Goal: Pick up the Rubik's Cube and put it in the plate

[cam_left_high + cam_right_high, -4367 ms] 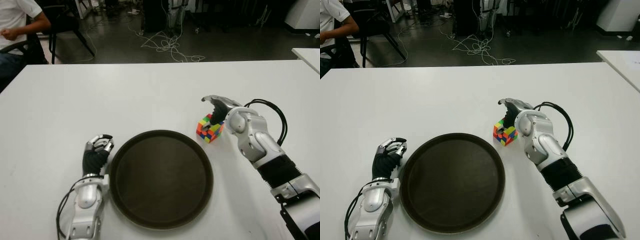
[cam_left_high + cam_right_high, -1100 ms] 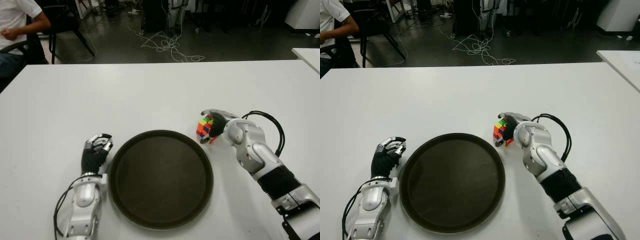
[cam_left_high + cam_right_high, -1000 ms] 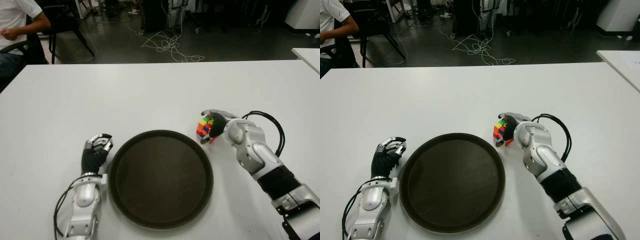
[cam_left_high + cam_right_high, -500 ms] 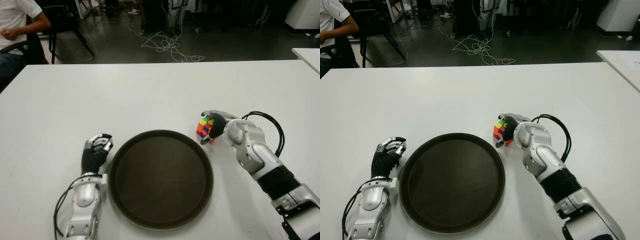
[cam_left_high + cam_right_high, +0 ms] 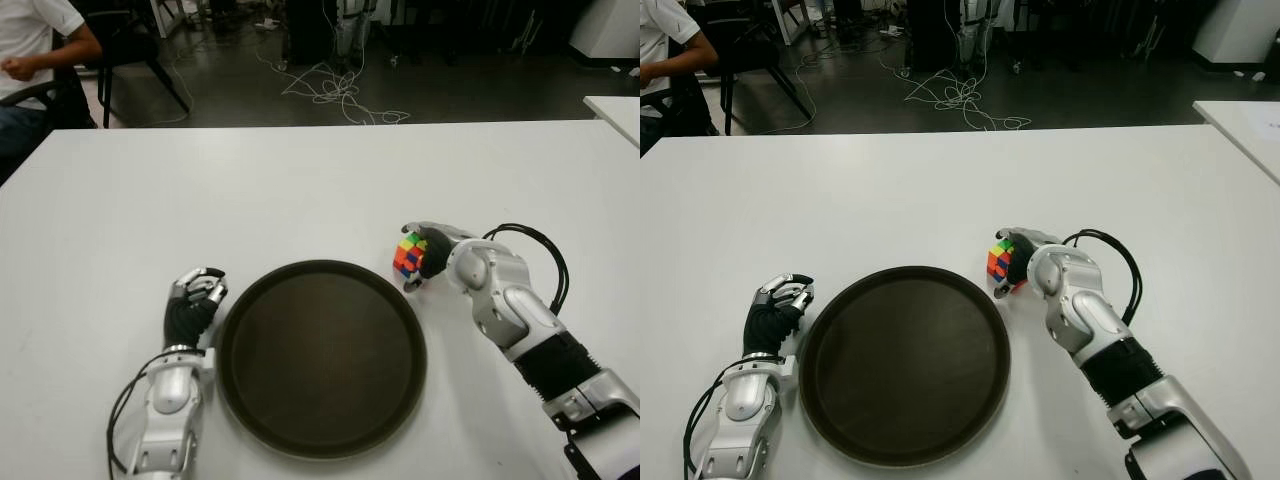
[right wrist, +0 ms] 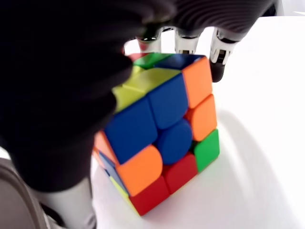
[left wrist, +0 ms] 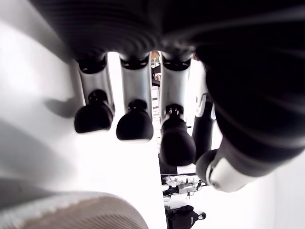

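The Rubik's Cube (image 5: 407, 251) sits tilted in my right hand (image 5: 420, 256), just off the far right rim of the round dark brown plate (image 5: 320, 360). In the right wrist view the cube (image 6: 159, 138) shows blue, orange, red and green tiles. The thumb covers one side and the fingers (image 6: 187, 44) curl over the opposite side. A shadow lies on the white table under the cube; whether it touches the table I cannot tell. My left hand (image 5: 196, 298) shows beside the plate's left rim, its fingers (image 7: 135, 125) curled on nothing.
The white table (image 5: 250, 190) stretches wide behind the plate. A seated person (image 5: 35, 45) is at the far left beyond the table. Cables (image 5: 335, 88) lie on the dark floor. The corner of another white table (image 5: 615, 108) shows at the right.
Since 4.4 s ago my right hand came down and closed around the cube, tipping it toward the plate. Over the last second almost nothing moved. The left hand stayed put.
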Robot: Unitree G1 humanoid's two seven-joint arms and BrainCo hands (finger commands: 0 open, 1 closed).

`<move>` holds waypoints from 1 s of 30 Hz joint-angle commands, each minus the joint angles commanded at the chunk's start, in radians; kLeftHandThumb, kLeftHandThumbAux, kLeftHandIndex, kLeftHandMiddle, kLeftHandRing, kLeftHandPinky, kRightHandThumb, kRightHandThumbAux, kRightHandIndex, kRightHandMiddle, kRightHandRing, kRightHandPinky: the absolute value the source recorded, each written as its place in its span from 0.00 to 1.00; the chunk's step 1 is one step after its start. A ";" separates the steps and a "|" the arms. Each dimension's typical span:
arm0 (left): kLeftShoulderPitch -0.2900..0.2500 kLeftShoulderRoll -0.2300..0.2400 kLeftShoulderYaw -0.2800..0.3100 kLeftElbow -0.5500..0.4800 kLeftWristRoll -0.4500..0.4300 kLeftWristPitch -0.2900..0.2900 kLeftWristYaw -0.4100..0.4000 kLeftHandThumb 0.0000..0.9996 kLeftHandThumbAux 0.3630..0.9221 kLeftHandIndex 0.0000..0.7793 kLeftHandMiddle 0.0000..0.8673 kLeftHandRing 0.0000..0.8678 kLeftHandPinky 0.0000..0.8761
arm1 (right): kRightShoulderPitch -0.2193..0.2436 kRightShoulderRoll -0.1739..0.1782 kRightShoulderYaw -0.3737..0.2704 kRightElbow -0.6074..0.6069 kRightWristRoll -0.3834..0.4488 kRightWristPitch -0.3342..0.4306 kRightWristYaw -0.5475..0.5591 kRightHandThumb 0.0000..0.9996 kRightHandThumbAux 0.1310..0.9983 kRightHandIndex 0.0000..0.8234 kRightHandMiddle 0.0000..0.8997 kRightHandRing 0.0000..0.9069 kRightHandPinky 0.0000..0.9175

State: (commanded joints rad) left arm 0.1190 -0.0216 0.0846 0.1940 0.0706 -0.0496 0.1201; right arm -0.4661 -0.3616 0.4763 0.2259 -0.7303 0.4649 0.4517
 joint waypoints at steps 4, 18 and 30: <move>-0.002 0.000 0.002 0.002 -0.004 0.004 0.002 0.71 0.61 0.57 0.93 0.95 0.92 | 0.002 0.001 0.000 0.005 0.000 0.001 0.002 0.00 0.81 0.02 0.06 0.04 0.02; -0.010 0.005 0.007 0.014 -0.011 0.010 -0.006 0.71 0.61 0.57 0.94 0.95 0.92 | 0.027 0.002 -0.014 0.002 0.013 -0.008 -0.003 0.00 0.80 0.03 0.09 0.06 0.00; -0.010 0.020 0.000 0.024 -0.008 -0.003 -0.017 0.71 0.61 0.57 0.93 0.95 0.91 | 0.025 -0.011 -0.002 0.009 0.012 -0.025 0.016 0.00 0.81 0.05 0.11 0.09 0.02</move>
State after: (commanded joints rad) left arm 0.1089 -0.0019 0.0847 0.2179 0.0631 -0.0525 0.1032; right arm -0.4411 -0.3724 0.4744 0.2350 -0.7187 0.4400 0.4679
